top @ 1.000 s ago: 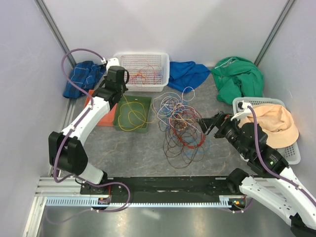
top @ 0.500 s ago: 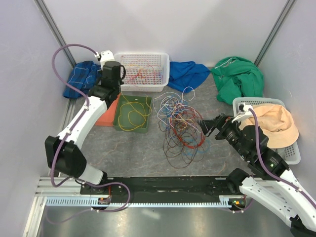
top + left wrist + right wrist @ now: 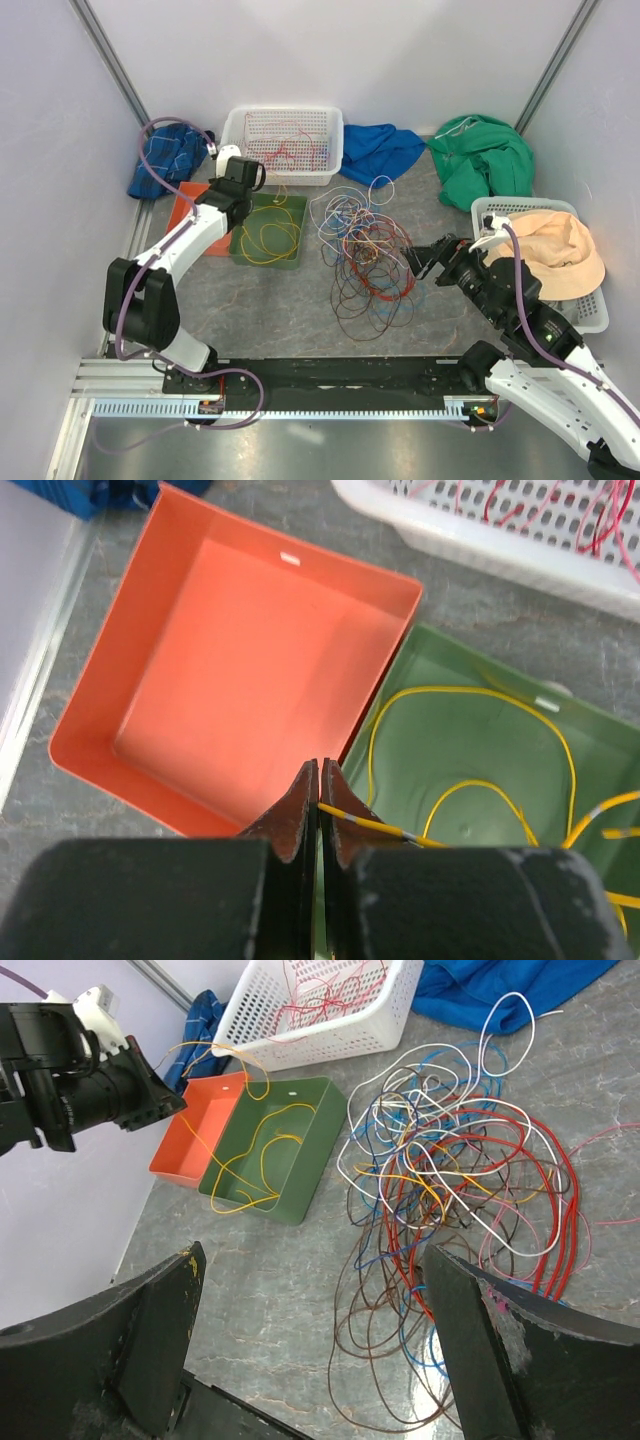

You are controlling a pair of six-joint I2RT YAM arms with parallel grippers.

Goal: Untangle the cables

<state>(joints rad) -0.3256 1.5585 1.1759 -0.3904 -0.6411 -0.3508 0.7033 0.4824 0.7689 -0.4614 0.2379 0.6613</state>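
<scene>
The cables (image 3: 365, 250) lie in a tangled heap of red, blue, white, brown and orange loops mid-table, and the right wrist view shows the same cables (image 3: 460, 1160). A yellow cable (image 3: 270, 235) coils in the green tray (image 3: 268, 262). My left gripper (image 3: 243, 185) hangs over the wall between the orange tray (image 3: 250, 660) and the green tray (image 3: 480, 750). That left gripper (image 3: 322, 780) is shut on the yellow cable (image 3: 372, 826). My right gripper (image 3: 415, 255) stands open at the heap's right edge. Nothing sits between the right gripper (image 3: 315, 1260) fingers.
A white basket (image 3: 285, 145) holding red cables stands behind the trays. Blue cloth (image 3: 378, 150) and green cloth (image 3: 482, 155) lie at the back. A second white basket (image 3: 592, 310) with a peach hat (image 3: 555, 250) is at the right. A plaid cloth (image 3: 170, 160) lies back left.
My left arm swung back left, then came forward and lower over the trays, still pinching the yellow cable. The right arm has barely moved.
</scene>
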